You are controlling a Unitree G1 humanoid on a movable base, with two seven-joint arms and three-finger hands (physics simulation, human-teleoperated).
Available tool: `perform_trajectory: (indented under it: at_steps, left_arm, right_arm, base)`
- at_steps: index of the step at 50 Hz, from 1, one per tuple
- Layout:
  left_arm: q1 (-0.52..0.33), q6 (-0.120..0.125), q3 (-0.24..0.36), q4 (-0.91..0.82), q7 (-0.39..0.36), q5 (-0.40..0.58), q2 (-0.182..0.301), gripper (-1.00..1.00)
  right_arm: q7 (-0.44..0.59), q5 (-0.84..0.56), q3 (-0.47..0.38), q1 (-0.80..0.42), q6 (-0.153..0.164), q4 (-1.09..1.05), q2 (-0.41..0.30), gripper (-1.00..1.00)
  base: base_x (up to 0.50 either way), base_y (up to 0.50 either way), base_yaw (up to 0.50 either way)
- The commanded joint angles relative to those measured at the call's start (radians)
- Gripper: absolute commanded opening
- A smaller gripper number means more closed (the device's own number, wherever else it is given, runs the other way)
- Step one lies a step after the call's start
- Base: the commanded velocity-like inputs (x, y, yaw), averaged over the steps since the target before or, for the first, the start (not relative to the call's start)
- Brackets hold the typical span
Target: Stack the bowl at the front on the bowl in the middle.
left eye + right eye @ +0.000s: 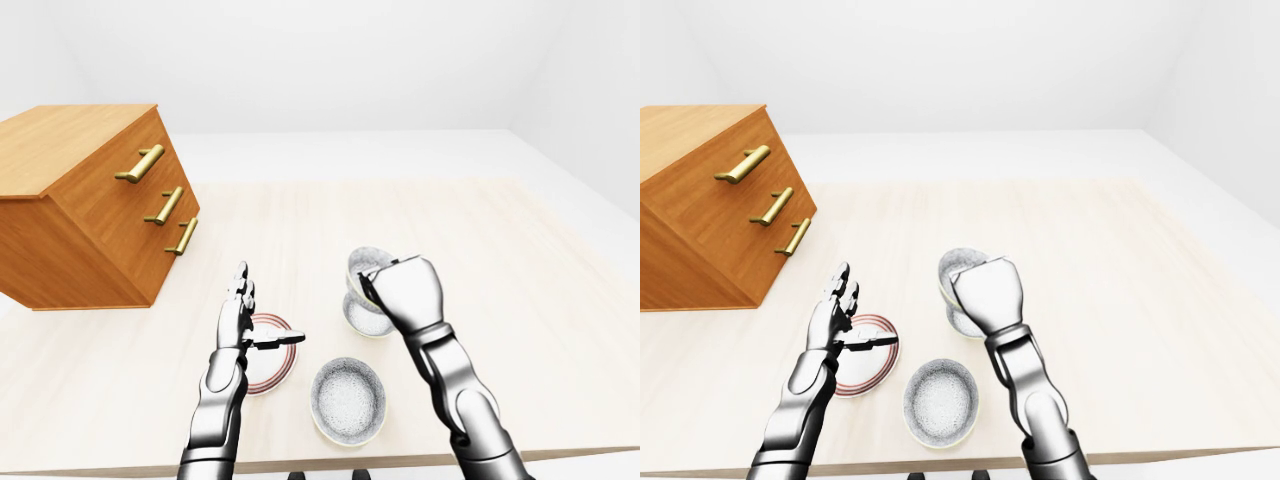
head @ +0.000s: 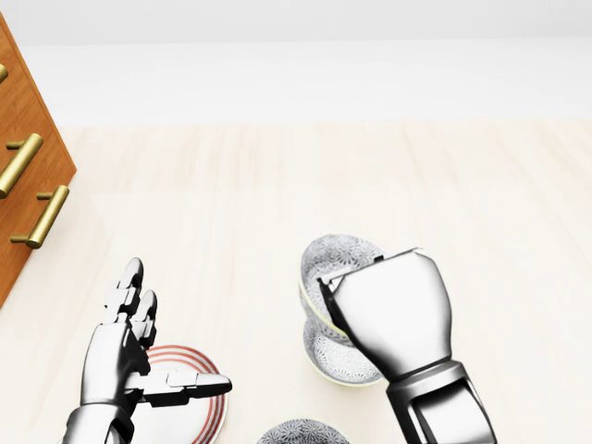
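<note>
Right hand (image 2: 384, 319) closed round rim of held bowl (image 2: 335, 264), tilted, lifted off worktop (image 1: 500, 260). Middle bowl (image 2: 338, 361) directly beneath it at 6 o'clock in head view, partly hidden by hand (whether the two touch, cannot tell). Third bowl (image 1: 347, 400) upright near worktop's bottom edge, between 6 and 7 o'clock from middle bowl in left-eye view. Left hand (image 1: 243, 318) open, fingers spread, holding nothing, above red-ringed plate (image 1: 865, 370). Wooden drawer cabinet (image 1: 90, 205) at 10 o'clock, brass handles (image 1: 140, 163).
</note>
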Motion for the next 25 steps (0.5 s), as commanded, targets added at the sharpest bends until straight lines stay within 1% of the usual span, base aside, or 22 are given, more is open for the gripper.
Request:
perform_trajectory:
  at_steps: [1,4,5,8,9,18,19,21,23,25]
  left_arm:
    - [-0.002,0.006,0.002,0.0,0.001,-0.002,0.001,1.0]
    - [-0.002,0.006,0.001,0.0,0.001,-0.002,0.001,1.0]
    - [-0.005,0.01,0.003,-0.002,0.002,-0.003,0.001,1.0]
    - [-0.005,0.012,0.004,-0.003,0.002,-0.003,0.002,1.0]
    - [-0.006,0.013,0.006,-0.008,0.005,-0.002,0.003,1.0]
    - [-0.007,0.012,0.007,-0.005,0.006,-0.002,0.003,1.0]
    - [-0.005,0.013,0.009,-0.012,0.006,-0.004,0.004,1.0]
    - [-0.005,0.013,0.009,-0.013,0.006,-0.005,0.004,1.0]
    - [0.0,0.027,0.01,-0.033,0.007,-0.006,0.004,1.0]
    - [0.001,0.029,0.01,-0.037,0.007,-0.007,0.004,1.0]
  right_arm:
    - [0.004,-0.019,0.004,0.024,0.0,-0.051,-0.005,-1.0]
    - [0.004,-0.019,0.003,0.024,0.0,-0.051,-0.005,-1.0]
    - [0.011,-0.023,0.005,0.034,0.0,-0.062,-0.007,-1.0]
    - [0.008,-0.025,0.004,0.042,0.0,-0.068,-0.01,-1.0]
    - [-0.01,-0.053,0.016,0.078,0.0,-0.085,-0.015,-1.0]
    - [-0.009,-0.055,0.017,0.084,0.0,-0.094,-0.018,-1.0]
    - [-0.036,-0.107,0.012,0.091,0.0,-0.067,-0.037,-1.0]
    - [-0.038,-0.111,0.011,0.092,0.0,-0.065,-0.038,-1.0]
    - [-0.063,-0.145,0.022,0.087,0.0,-0.034,-0.039,-1.0]
    - [-0.066,-0.155,0.029,0.085,0.0,-0.024,-0.039,-1.0]
  base:
    - [0.0,0.0,0.0]
    - [0.0,0.0,0.0]
    - [0.0,0.0,0.0]
    - [0.0,0.0,0.0]
    - [0.0,0.0,0.0]
    - [0.0,0.0,0.0]
    - [0.0,0.0,0.0]
    - [0.0,0.0,0.0]
    - [0.0,0.0,0.0]
    - [0.0,0.0,0.0]
